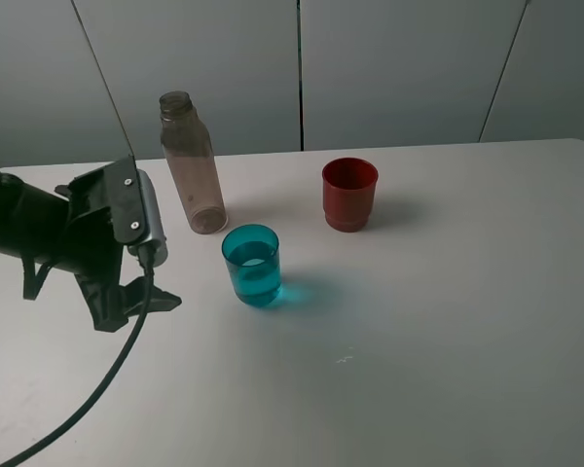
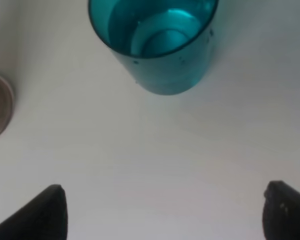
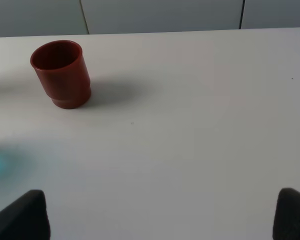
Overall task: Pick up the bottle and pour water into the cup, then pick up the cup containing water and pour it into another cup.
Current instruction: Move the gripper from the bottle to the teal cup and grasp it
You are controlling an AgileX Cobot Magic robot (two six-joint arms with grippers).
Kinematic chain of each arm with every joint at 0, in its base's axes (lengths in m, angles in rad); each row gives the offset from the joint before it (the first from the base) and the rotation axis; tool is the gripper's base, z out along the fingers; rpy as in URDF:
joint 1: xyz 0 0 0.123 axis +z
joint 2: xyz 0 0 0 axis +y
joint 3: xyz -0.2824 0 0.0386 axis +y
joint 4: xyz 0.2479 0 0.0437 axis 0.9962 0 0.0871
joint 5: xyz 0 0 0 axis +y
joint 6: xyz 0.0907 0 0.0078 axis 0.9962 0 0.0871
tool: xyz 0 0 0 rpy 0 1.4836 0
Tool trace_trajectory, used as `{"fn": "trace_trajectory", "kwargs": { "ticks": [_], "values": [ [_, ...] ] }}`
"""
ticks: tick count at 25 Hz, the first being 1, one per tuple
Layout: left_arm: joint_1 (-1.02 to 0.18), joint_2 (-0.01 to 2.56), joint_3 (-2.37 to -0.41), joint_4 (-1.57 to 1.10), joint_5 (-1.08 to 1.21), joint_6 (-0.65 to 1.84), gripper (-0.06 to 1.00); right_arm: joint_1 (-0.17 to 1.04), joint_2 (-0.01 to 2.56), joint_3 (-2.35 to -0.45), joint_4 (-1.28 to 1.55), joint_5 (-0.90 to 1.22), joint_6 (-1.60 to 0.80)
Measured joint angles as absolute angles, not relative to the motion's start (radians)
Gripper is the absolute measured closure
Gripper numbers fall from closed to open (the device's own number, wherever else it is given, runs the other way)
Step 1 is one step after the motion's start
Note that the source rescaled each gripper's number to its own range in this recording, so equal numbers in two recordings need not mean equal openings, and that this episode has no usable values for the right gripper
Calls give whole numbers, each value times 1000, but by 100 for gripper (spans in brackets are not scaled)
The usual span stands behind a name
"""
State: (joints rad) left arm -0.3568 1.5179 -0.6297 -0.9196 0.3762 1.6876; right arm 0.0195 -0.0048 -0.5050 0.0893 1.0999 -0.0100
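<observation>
Cup (image 1: 251, 265) holds water (image 2: 160, 35), upright near the bottle (image 1: 193, 165) — left jaws and right jaws both spread wide, empty.

- Worktop (image 1: 448, 321): bare over the right third and along the near edge, so passage there is open.
- Left hand (image 2: 165, 214) to teal cup (image 1: 252, 265): jaws spread wide, bare surface between hand and cup.
- Bottle (image 1: 193, 165): upright, near the teal cup on its far-left side, with a narrow gap between them.
- Red cup (image 1: 349, 194): upright, far-right of the teal cup, with a wider gap.
- Right hand (image 3: 159, 216): jaws wide, bare worktop ahead of it.
- Cable (image 1: 97, 389): trails over the near-left worktop.
</observation>
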Motion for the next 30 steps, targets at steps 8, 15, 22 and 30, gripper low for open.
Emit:
{"fn": "trace_trajectory", "kwargs": {
  "ticks": [8,15,22,30],
  "values": [
    [-357,1689,-630,-1357,401,2089,-5,19,-5,-505,89,1100,-10],
    [-357,1719,-637,-1228,413,2053,-5,19,-5,-505,89,1100,-10],
    [-357,1714,-686,-979,408,1782,-5,19,-5,-505,89,1100,-10],
    [-391,1639,-762,-755,388,1255,-5,19,-5,-505,89,1100,-10]
  ]
}}
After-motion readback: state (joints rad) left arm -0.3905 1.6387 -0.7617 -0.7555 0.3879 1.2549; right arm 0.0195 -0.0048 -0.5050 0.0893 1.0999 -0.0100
